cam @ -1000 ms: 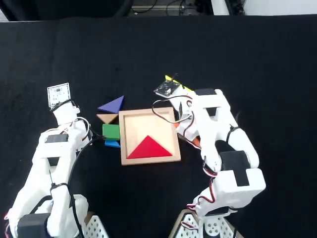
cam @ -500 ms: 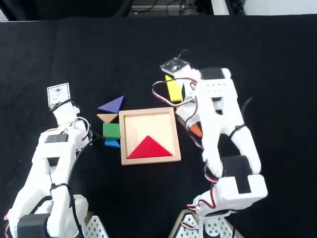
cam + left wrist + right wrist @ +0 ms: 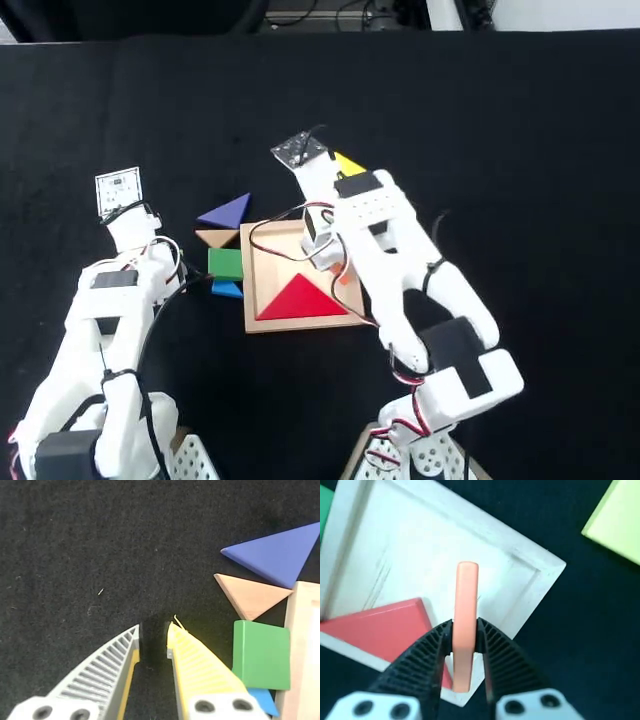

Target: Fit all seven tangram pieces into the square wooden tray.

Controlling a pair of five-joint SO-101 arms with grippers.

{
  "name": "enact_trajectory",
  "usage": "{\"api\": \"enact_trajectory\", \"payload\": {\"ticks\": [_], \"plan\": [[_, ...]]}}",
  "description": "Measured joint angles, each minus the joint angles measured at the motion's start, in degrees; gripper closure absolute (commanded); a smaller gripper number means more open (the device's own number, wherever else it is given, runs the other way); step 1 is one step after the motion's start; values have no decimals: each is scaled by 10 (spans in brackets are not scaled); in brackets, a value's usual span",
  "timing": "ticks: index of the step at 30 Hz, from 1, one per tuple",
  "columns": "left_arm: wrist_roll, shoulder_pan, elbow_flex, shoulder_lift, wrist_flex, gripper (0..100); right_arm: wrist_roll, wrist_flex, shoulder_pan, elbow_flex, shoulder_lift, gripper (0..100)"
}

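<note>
Right wrist view: right hand is clamped on the orange piece, fingers pressing its two flat faces so it stands on edge, its thin side toward the camera; its outline cannot be read from this angle. It hangs over the bare floor of the tray, just beside the red triangle, which lies flat against one tray wall. Whether the piece's lower edge touches the floor cannot be told. Judgement: gripping across the thickness suits the narrow finger span, but the piece must tip flat before it can seat. High view: the right arm reaches across the tray from the side where the yellow piece lies on the worktop, near the tray's far corner. The other loose pieces sit in a column along the opposite tray wall: purple triangle, tan triangle, green square, blue piece; the green and blue ones are hard against the rim. Judgement: that grouping puts them within the left arm's reach. Left wrist view: left hand is low over bare worktop beside the green square, fingers a narrow gap apart, holding nothing. Tally: one piece seated, one in transit, five outside.
</note>
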Motion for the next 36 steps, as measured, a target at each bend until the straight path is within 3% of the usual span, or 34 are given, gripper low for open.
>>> {"api": "enact_trajectory", "payload": {"ticks": [18,24,36], "plan": [[0,1,0,0,0,898,-3,-34,-10,41,7,981],[0,1,0,0,0,898,-3,-34,-29,76,7,817],[0,1,0,0,0,898,-2,-34,-33,76,7,809]]}}
